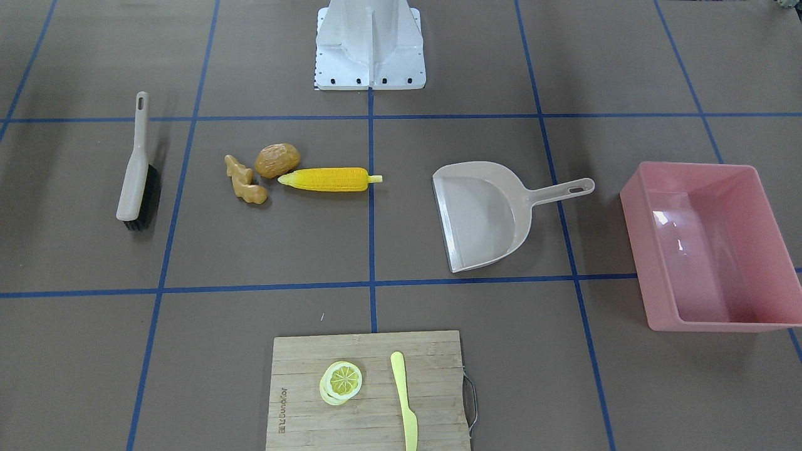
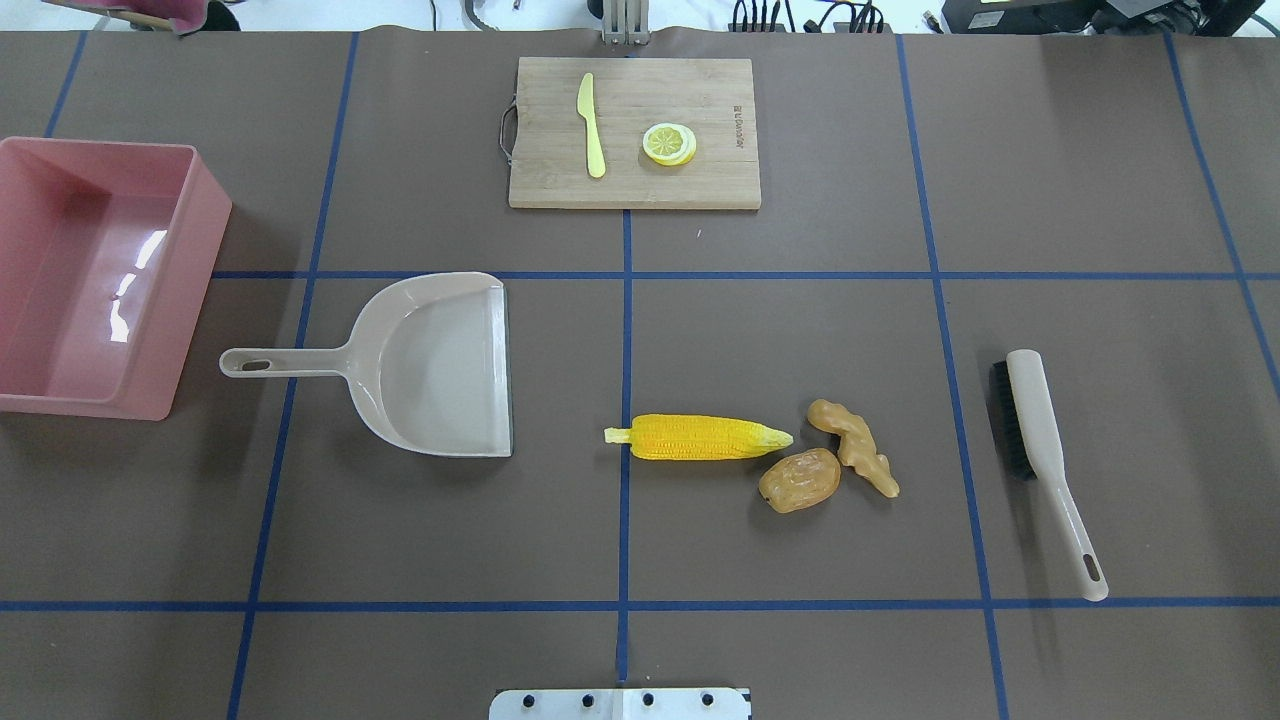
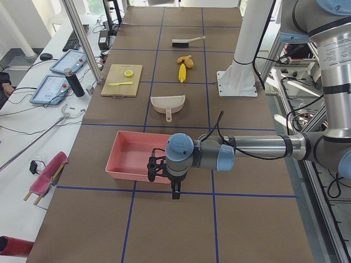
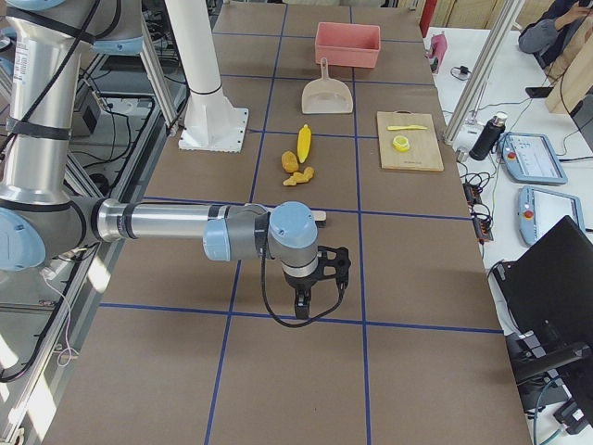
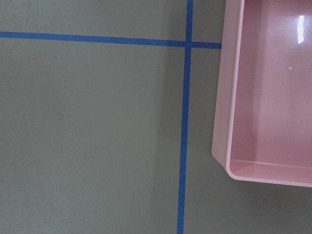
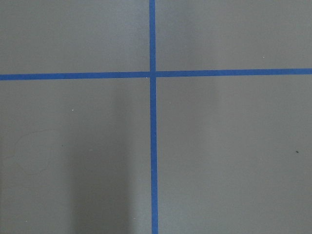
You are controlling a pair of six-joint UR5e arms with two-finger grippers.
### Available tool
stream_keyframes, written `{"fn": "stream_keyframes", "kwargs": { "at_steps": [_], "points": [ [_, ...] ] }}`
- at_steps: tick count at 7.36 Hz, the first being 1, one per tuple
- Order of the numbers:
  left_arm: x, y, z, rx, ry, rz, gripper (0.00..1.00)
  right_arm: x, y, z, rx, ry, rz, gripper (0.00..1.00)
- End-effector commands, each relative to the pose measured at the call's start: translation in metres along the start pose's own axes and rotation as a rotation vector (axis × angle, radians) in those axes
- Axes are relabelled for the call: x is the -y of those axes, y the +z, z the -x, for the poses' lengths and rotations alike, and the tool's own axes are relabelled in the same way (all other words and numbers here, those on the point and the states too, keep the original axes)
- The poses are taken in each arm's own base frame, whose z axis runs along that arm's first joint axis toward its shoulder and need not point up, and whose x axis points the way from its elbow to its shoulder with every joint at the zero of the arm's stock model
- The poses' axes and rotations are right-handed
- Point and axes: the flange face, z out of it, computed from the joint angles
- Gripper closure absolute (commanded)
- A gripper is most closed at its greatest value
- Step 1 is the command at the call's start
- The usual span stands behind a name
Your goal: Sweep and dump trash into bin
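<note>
The yellow corn cob (image 2: 697, 437), the brown potato (image 2: 799, 480) and the tan ginger root (image 2: 853, 447) lie together on the table, right of centre. The pink bin (image 2: 190, 310) stands at the far left and holds nothing. My left gripper (image 3: 175, 193) shows only in the exterior left view, hanging low over the table just outside the bin's end; I cannot tell if it is open. The left wrist view shows the bin's corner (image 5: 222, 97). My right gripper (image 4: 304, 306) shows only in the exterior right view, over bare table beyond the brush; I cannot tell if it is open or closed.
A beige dustpan (image 2: 430, 365) lies between the bin and the trash, its mouth toward the corn. A beige hand brush (image 2: 1040, 450) lies right of the ginger. A wooden cutting board (image 2: 700, 180) at the far edge bears a lemon slice (image 2: 669, 143) and a yellow knife (image 2: 591, 125).
</note>
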Motion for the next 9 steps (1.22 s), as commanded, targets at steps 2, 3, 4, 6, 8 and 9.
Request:
{"fn": "stream_keyframes", "kwargs": {
  "at_steps": [2, 3, 4, 6, 8, 9],
  "points": [
    [0.0, 0.001, 0.001, 0.002, -0.003, 0.002, 0.01, -0.001, 0.017, 0.025, 0.079, 0.007, 0.054, 0.0],
    [0.006, -0.003, -0.005, 0.0, 0.006, -0.004, 0.01, -0.001, 0.025, 0.038, 0.094, 0.02, 0.075, 0.0],
    [0.012, -0.012, -0.019, -0.003, 0.031, -0.019, 0.01, -0.001, 0.025, 0.064, 0.105, 0.023, 0.09, 0.0],
    [0.024, -0.049, -0.091, -0.001, 0.096, -0.005, 0.0, -0.019, 0.029, 0.118, 0.112, 0.06, 0.145, 0.0],
    [0.051, -0.083, -0.15, -0.009, 0.177, -0.043, 0.0, -0.038, 0.036, 0.177, 0.183, 0.095, 0.239, 0.0],
    [0.06, -0.097, -0.19, -0.024, 0.26, -0.076, 0.0, -0.055, 0.05, 0.212, 0.212, 0.102, 0.271, 0.0]
  ]
}}
